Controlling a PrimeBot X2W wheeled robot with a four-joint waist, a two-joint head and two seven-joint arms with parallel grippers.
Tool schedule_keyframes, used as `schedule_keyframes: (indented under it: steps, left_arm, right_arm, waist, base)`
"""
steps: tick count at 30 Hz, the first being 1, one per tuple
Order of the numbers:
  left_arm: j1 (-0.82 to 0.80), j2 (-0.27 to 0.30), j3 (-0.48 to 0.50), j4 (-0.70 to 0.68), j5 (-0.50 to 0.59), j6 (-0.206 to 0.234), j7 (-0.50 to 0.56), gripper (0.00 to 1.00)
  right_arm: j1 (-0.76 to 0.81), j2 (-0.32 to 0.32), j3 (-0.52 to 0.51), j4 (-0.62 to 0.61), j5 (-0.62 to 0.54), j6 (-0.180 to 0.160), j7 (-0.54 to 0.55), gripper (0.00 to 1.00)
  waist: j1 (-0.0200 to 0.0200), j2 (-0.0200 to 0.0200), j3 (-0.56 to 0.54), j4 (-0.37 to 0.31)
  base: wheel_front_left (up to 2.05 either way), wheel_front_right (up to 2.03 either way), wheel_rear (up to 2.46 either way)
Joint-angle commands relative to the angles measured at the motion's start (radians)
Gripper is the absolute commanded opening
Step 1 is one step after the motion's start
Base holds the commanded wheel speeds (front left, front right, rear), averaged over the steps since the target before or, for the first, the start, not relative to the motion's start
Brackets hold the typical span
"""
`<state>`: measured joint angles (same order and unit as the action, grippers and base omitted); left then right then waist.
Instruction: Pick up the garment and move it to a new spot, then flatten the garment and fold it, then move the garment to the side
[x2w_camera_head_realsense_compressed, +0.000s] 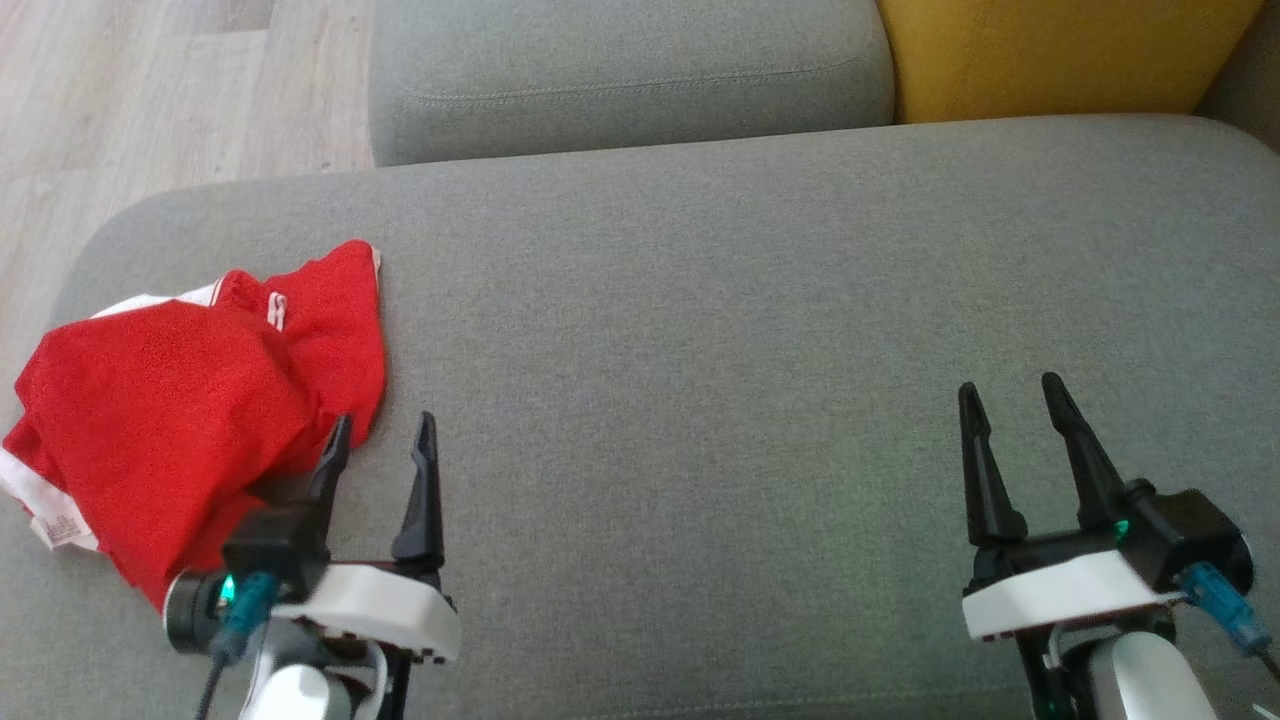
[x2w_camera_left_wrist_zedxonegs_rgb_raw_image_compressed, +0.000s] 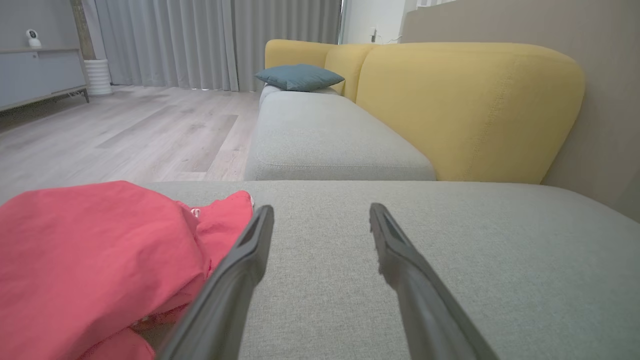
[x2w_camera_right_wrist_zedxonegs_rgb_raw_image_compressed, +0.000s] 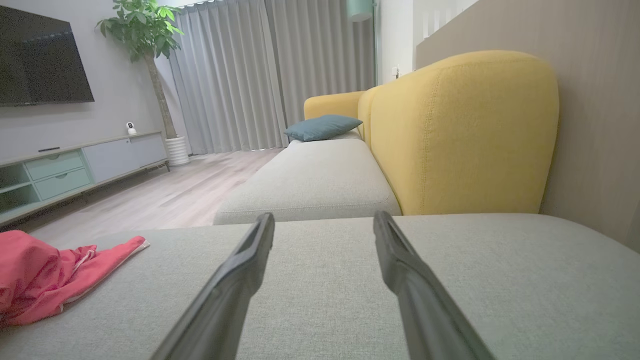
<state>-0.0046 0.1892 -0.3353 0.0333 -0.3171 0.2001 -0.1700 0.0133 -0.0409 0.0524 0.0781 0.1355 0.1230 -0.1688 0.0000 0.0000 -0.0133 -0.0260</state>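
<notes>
Garment: red cloth with white trim and a small white label at its lower left edge. It is crumpled in a heap at the left of the head view, on the left end of the sofa seat.
Left pincer: lower left of the head view, fingers spread apart with nothing between them. The finger nearer the frame's left sits just beside the heap's lower right edge; contact cannot be told.
Right pincer: lower right of the head view, fingers spread apart and empty, over bare seat well apart from the garment.
Sofa seat: grey woven fabric, broad, spanning the frame.
Second cushion: grey, top centre, beyond the seat.
Backrest: yellow, upper right corner.
Floor: pale wood planks, upper left.
Pillow: blue-grey, upper centre of the left wrist view, on the far cushion against the yellow back.
Background, right wrist view: grey curtains, potted plant, and dark wall screen at upper left.
</notes>
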Motion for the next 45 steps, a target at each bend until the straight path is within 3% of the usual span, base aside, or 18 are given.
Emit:
schedule_keyframes:
  steps: [1,9,13,20,36,45]
  left_arm:
    - [-0.051,0.025,0.007,-0.042,0.04,0.015,-0.018,1.0]
    - [-0.055,0.044,-0.046,-0.068,0.103,0.074,-0.042,1.0]
    - [-0.043,0.036,-0.034,-0.087,0.107,0.074,-0.054,1.0]
    - [-0.008,-0.012,0.031,-0.096,0.128,0.032,-0.075,1.0]
    - [0.042,-0.122,0.175,0.018,0.176,-0.138,-0.092,1.0]
    - [0.038,-0.136,0.199,0.029,0.191,-0.173,-0.092,1.0]
  right_arm:
    - [-0.022,-0.008,0.021,-0.04,-0.044,0.006,-0.02,1.0]
    - [-0.016,-0.008,0.031,-0.049,-0.138,0.007,-0.044,1.0]
    - [-0.007,-0.009,0.028,-0.057,-0.129,0.007,-0.055,1.0]
    - [0.006,-0.009,0.024,-0.032,-0.032,0.007,-0.076,1.0]
    - [0.012,-0.009,-0.005,0.007,0.046,0.008,-0.093,1.0]
    - [0.013,-0.009,-0.009,0.011,0.045,0.008,-0.093,1.0]
  waist:
    - [0.0,0.0,-0.001,0.0]
    - [0.0,0.0,-0.006,0.002]
    - [0.0,0.0,-0.008,0.005]
    - [0.0,0.0,-0.011,0.008]
    - [0.0,0.0,-0.012,0.008]
    - [0.0,0.0,-0.013,0.01]
  base:
    - [0.0,0.0,0.0]
    - [0.0,0.0,0.0]
    - [0.0,0.0,0.0]
    - [0.0,0.0,0.0]
    - [0.0,0.0,0.0]
    - [0.0,0.0,0.0]
